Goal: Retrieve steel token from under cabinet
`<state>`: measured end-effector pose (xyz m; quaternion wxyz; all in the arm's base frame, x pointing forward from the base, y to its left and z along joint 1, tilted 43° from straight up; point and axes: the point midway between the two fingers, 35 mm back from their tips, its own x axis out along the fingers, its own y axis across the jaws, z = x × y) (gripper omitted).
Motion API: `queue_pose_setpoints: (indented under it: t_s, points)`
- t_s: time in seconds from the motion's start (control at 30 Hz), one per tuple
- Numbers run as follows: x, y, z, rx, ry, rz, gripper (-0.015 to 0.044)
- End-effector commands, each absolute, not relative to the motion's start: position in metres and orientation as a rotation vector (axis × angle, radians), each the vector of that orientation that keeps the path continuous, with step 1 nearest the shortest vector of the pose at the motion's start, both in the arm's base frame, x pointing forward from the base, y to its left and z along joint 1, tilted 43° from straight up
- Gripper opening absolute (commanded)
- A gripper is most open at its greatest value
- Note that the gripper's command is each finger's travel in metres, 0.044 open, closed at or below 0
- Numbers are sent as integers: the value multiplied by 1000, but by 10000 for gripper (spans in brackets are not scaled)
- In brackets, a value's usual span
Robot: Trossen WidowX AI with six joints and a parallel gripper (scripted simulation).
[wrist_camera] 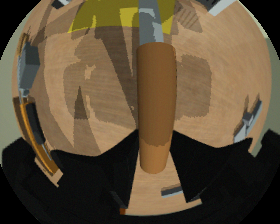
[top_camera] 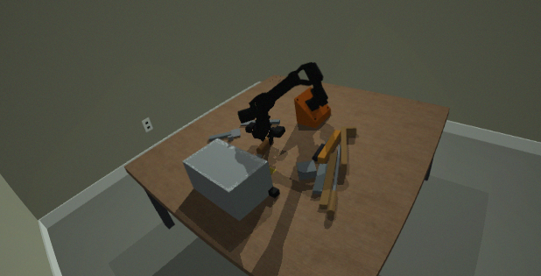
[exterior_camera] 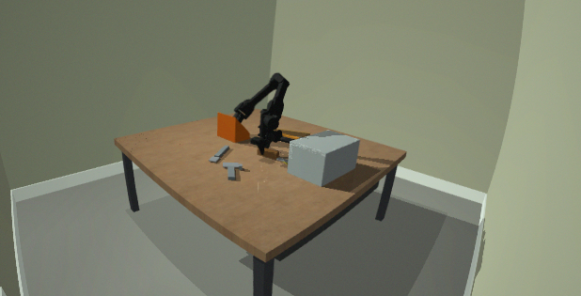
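Near one corner of the wooden table (top_camera: 372, 116) (exterior_camera: 188, 166), the grey cabinet (top_camera: 228, 177) (exterior_camera: 324, 159) stands beside the edge, its shadow running over that edge. The hand (top_camera: 268, 141) (exterior_camera: 261, 149) (wrist_camera: 152, 132) is closed around the brown handle (top_camera: 263, 146) (exterior_camera: 269, 154) (wrist_camera: 156, 95) of a tool whose grey shank (wrist_camera: 150, 25) reaches across the yellow marked area (top_camera: 272, 171) (wrist_camera: 106, 17). The token does not show in any view, so its exact place cannot be told.

The arm rises from an orange base (top_camera: 304, 113) (exterior_camera: 227, 128), set in from the table's edges. Towards another edge, long wooden pieces (top_camera: 329, 177) lie close together with grey ones. On the cabinet's other side, a grey T-shaped piece (top_camera: 225, 135) (exterior_camera: 231, 168) lies near a grey bar (exterior_camera: 219, 154).

Dark legs (top_camera: 160, 209) (exterior_camera: 131, 180) carry the table at its corners above a grey floor (top_camera: 438, 221) (exterior_camera: 70, 223). Plain greenish walls (top_camera: 175, 37) (exterior_camera: 141, 39) meet pale skirting (top_camera: 87, 190) (exterior_camera: 70, 176), and a socket (top_camera: 147, 124) sits on one wall.
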<state>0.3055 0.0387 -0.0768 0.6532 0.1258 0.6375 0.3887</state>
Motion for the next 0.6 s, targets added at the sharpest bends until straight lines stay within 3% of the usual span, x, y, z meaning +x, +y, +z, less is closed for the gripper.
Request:
queue_pose_setpoints:
  t_s: [0.0,0.57]
  points:
    - [299,37,-79,287,1449,883,0]
    - [278,29,-83,287,1450,883,0]
